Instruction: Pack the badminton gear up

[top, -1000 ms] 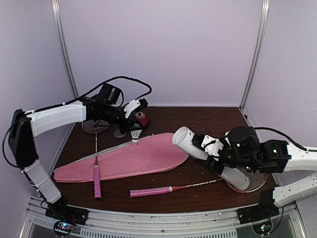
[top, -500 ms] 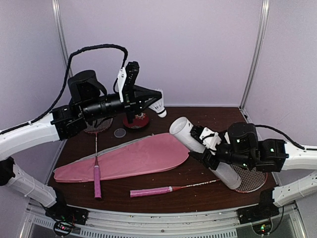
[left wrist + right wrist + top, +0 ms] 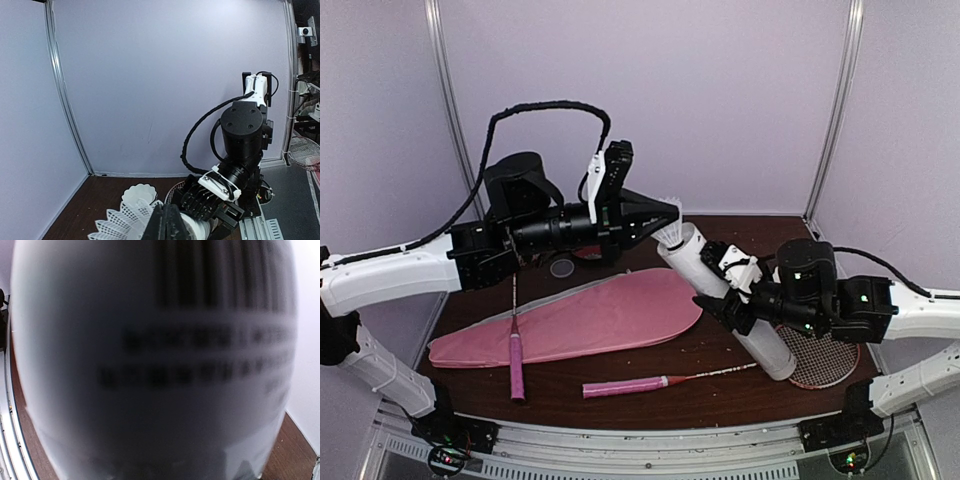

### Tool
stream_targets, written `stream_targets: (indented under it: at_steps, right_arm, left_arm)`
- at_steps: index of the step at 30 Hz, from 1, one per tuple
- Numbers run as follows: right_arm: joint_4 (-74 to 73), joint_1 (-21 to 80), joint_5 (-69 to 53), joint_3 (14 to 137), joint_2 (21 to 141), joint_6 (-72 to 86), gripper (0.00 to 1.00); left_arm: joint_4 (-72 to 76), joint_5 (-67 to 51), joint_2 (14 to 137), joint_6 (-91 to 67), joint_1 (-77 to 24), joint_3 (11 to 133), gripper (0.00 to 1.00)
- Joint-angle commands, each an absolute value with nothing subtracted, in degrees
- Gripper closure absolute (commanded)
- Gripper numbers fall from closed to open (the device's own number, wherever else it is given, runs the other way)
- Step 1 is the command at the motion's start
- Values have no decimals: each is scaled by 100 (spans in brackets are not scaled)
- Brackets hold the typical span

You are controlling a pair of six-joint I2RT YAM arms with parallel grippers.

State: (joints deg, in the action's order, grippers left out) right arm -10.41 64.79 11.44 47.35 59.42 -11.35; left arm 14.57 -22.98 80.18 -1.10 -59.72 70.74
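Top external: left gripper closed on a shuttle, holding it right at the open mouth of the tube; whether it has gone in, cannot tell. Right gripper clamped round the tube about mid-length, tube tilted, mouth up toward the left arm, lower end down by a racket head. Bag flat on table, nothing seen in it. One racket lies across the bag's left part, handle nearest; second racket in front of the bag, head under the right arm. Other two shuttles not visible. Left wrist: dark fingers pinched on shuttle feathers at bottom edge; a white scalloped round just beyond, tube mouth or another shuttle, cannot tell. Right wrist: frame filled by blurred tube wall with barcode and print; fingers not visible. Judgement: early stage, shuttle loading in hand; left to do: any shuttles not yet inside, closing the tube, both rackets into the bag
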Motion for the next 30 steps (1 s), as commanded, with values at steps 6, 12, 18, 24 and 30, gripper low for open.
stream_targets:
  at_steps: [6,12,18,24,30]
  right_arm:
    - [-562,6478,1113,4888,5838,-1107,70]
    - [-508,6478,1038,4936,5827,-1147,71]
    - [-491,6482,1018,4847,5715,-1183,71]
    - [-890,6482,979,4912,5699,-1401,71]
    - [-1411,6478,870,5058,5763,-1576,71]
  left_arm:
    - [1524,-2401,7994,3,-6030,7383,100]
    - [1339,-2667,8184,-204,-6029,7514,96]
    - [940,-2733,8144,-199,-6023,7553,58]
    - [-369,-2969,7797,601,-6012,7801,33]
    - [-1937,-3114,7698,1714,-6018,8055,33]
